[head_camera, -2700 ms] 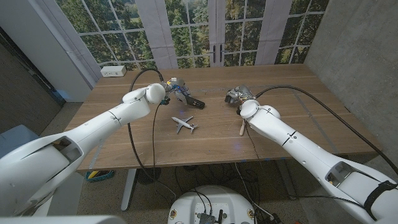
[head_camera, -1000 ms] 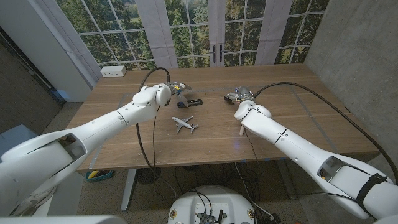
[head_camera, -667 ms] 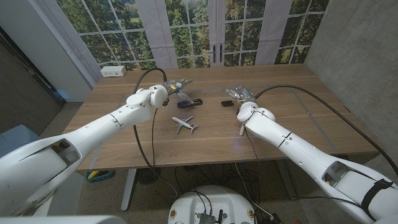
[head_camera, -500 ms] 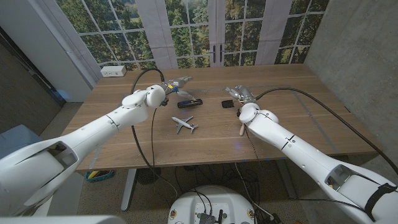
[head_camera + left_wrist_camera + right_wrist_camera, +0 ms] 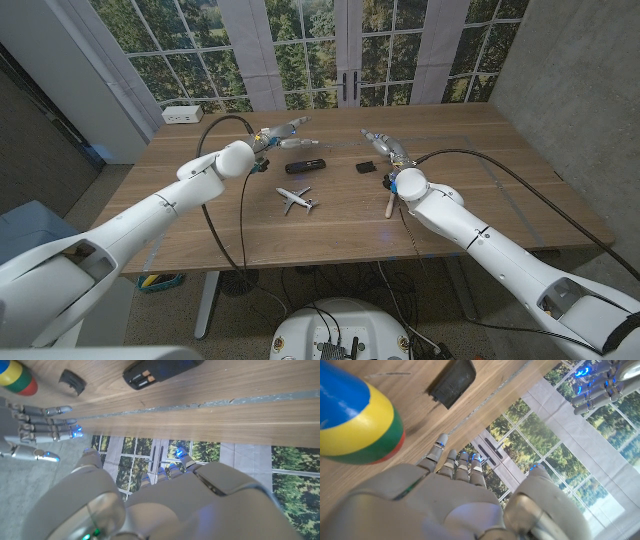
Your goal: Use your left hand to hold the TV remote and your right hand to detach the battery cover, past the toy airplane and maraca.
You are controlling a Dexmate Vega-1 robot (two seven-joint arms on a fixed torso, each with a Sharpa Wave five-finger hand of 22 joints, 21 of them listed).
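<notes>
The black TV remote (image 5: 305, 166) lies flat on the wooden worktop, its battery bay open with cells showing. Its small dark battery cover (image 5: 366, 167) lies detached at the remote's 3 o'clock, well apart from it.

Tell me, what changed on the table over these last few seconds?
The left hand let go of the TV remote, now lying on the table with its batteries exposed. The right hand set the battery cover down and drew back, fingers spread. The toy airplane and maraca stayed put.
</notes>
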